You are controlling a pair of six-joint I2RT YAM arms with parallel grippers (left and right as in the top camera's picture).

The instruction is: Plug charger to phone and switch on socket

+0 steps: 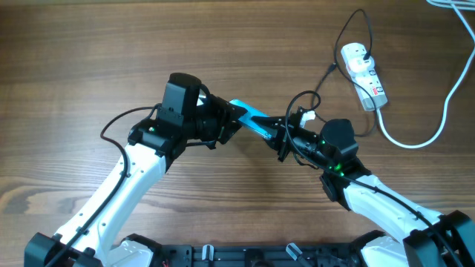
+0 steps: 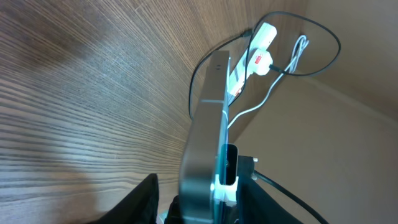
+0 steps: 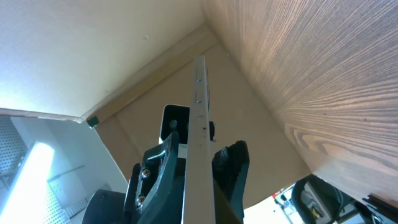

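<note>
Plugging was in hand: phone (image 1: 252, 119) hung over desk (image 1: 74, 59) centre, left gripper (image 1: 226, 122) still open around one end and right gripper (image 1: 286, 137) pinching the other; next likely called for squaring charger (image 1: 341, 37) tip to port, then socket (image 1: 364, 74), far right corner.

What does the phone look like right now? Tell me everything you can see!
The phone is a thin flat slab with a bright turquoise screen and a grey edge. It is held up off the wooden table, tilted, with the left gripper still open around one end and the right gripper clamped on the other.
</note>
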